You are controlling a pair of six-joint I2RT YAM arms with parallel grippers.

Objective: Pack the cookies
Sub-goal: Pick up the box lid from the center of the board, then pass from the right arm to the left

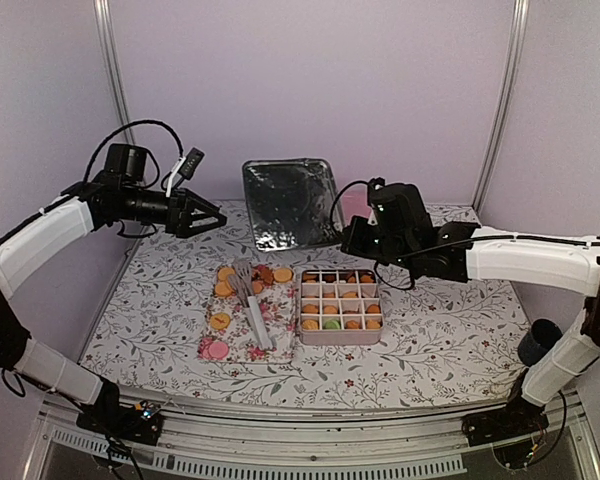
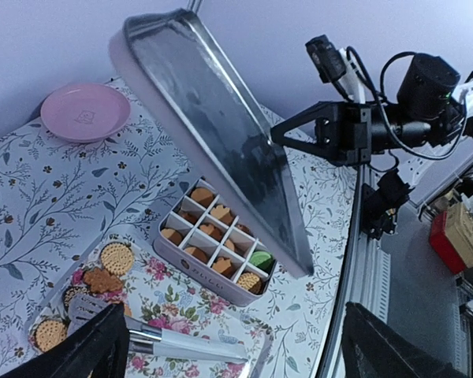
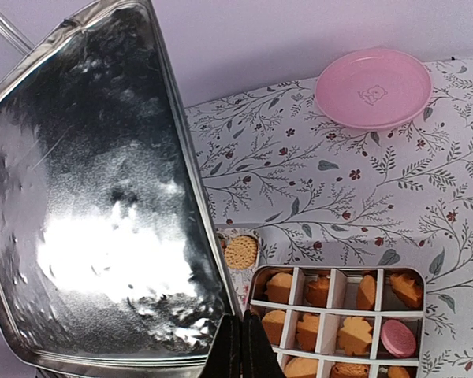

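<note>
A grey tin box (image 1: 302,300) with a divider grid holds several golden-orange cookies (image 1: 342,308), one green and one pink. More loose cookies (image 1: 223,287) lie on a floral tray (image 1: 242,345) left of the box, with a grey spatula (image 1: 252,305). My right gripper (image 1: 343,238) is shut on the edge of the silver tin lid (image 1: 290,203) and holds it tilted up behind the box. The right wrist view shows the lid (image 3: 102,213) pinched in the gripper (image 3: 244,346) above the box (image 3: 298,274). My left gripper (image 1: 215,218) is open and empty in the air, far left.
A pink plate (image 3: 374,87) sits on the table behind the box, also in the left wrist view (image 2: 85,112). A dark cup (image 1: 536,342) stands at the table's right edge. The left wrist view shows the box (image 2: 205,276) and spatula (image 2: 181,344) below.
</note>
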